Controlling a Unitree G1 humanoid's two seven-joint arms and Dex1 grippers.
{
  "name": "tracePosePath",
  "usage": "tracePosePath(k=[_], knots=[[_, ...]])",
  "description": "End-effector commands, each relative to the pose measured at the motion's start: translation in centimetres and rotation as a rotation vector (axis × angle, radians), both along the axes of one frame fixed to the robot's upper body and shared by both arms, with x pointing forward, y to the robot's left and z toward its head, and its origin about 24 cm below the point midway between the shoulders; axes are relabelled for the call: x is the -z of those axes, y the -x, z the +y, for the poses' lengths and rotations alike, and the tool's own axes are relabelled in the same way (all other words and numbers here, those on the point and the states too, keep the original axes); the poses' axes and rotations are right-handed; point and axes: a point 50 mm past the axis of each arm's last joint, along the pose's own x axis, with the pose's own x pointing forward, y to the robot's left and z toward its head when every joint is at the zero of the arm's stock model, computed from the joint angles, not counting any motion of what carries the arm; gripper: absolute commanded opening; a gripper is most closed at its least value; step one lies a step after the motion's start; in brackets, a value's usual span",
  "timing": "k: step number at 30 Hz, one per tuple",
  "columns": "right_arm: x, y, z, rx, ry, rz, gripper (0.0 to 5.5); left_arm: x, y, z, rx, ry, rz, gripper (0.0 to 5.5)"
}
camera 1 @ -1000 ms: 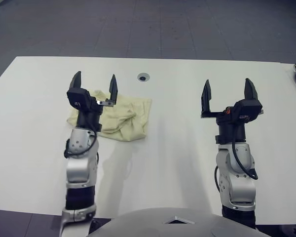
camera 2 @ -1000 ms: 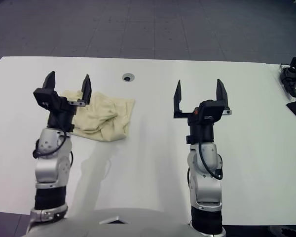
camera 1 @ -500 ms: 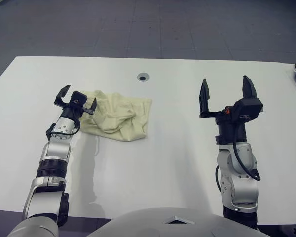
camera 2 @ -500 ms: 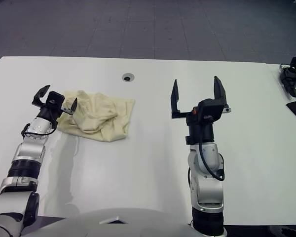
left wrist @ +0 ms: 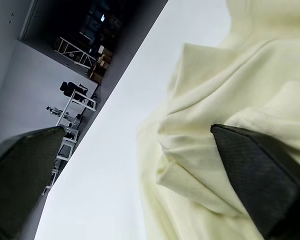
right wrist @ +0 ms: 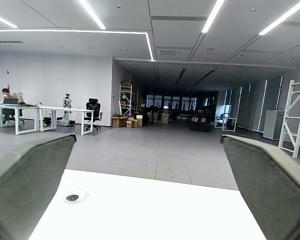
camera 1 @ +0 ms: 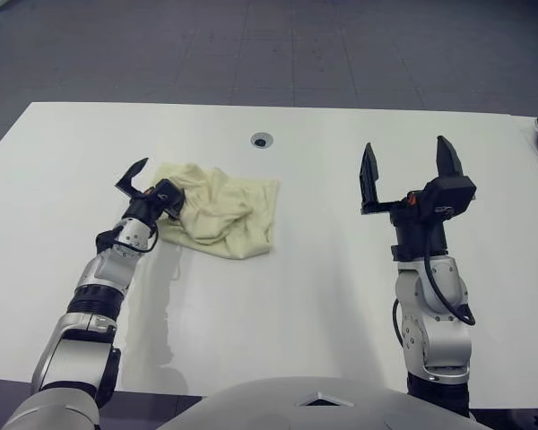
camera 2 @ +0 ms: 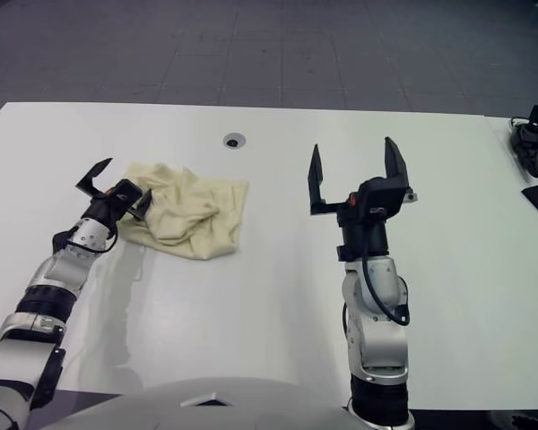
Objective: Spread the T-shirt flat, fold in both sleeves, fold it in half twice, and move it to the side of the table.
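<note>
A pale yellow T-shirt (camera 1: 220, 209) lies crumpled in a heap on the left half of the white table (camera 1: 296, 296). My left gripper (camera 1: 151, 186) is low at the heap's left edge, open, with one finger against the cloth and the other out over the bare table. Up close, the shirt's folds (left wrist: 215, 130) lie between its two dark fingers (left wrist: 262, 175). My right gripper (camera 1: 408, 170) is held upright above the right half of the table, open and empty, well apart from the shirt.
A small round cable hole (camera 1: 262, 140) sits in the table behind the shirt. Dark cables (camera 2: 529, 134) lie at the table's far right edge. Bare table stretches between the shirt and the right arm and along the front edge.
My left arm has dropped from upright down to the table and pushed its open gripper into the shirt's left edge. The right arm has barely moved.
</note>
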Motion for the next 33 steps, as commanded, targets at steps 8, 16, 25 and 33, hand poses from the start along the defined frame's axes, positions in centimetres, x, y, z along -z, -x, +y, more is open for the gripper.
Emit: tracePosePath(k=[8, 16, 25, 33], knots=[[-0.8, -0.3, 0.1, 0.018, -0.024, -0.016, 5.39, 4.7, 8.1, -9.4, 0.093, 0.481, 0.493, 5.4], [-1.3, -0.3, 0.2, 0.029, -0.048, -0.024, 5.39, 2.5, 12.3, -11.0, 0.072, 0.555, 0.529, 5.4], [-1.5, -0.2, 0.3, 0.023, -0.051, -0.024, 5.39, 0.8, 15.6, -10.0, -0.017, 0.627, 0.568, 5.4], [-1.4, -0.2, 0.3, 0.023, -0.047, -0.017, 5.39, -4.8, 14.1, -9.8, 0.027, 0.775, 0.304, 5.4]])
